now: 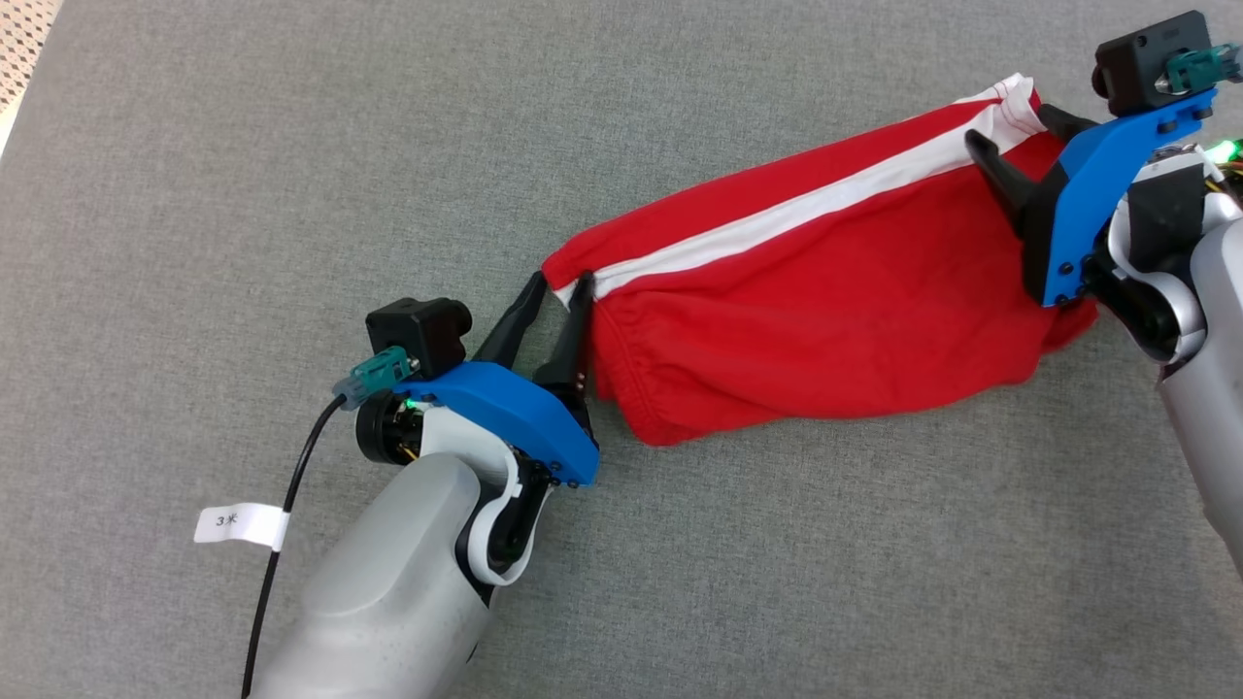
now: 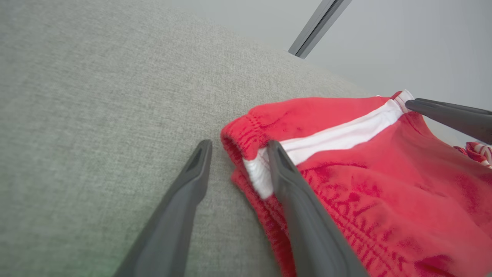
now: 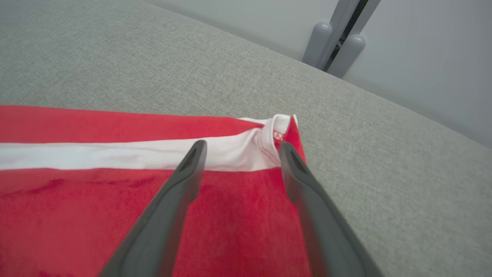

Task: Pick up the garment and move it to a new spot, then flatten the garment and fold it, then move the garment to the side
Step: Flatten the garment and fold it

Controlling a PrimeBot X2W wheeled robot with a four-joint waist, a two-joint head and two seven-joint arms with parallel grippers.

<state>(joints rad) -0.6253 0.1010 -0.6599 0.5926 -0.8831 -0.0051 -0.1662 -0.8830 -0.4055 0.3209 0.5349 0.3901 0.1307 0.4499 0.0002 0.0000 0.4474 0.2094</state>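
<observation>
On the grey cloth-covered table (image 1: 291,194) sits the garment (image 1: 816,320), a pair of red shorts with a white side stripe. It lies stretched on a slant from the middle of the head view up to the upper right. Its gathered waistband is at the lower left end and its hem at the upper right. The left pincer (image 1: 561,283), at centre left, is released. Its fingers stand apart at the waistband corner, one over the white stripe and the other above bare cloth beside the garment, as the left wrist view shows. The right pincer (image 1: 1012,126), at the upper right, is also released, its two fingers spread above the hem end with the white stripe showing between them. A black cable (image 1: 291,485) trails from the left wrist down to the bottom edge and carries a white tag (image 1: 238,524) reading "3米". A pale perforated surface (image 1: 24,39) shows at the upper left corner. Past the table's far edge, the right wrist view has two rounded grey posts (image 3: 338,42) against a pale wall, and the left wrist view a slanted grey bar (image 2: 319,23).
</observation>
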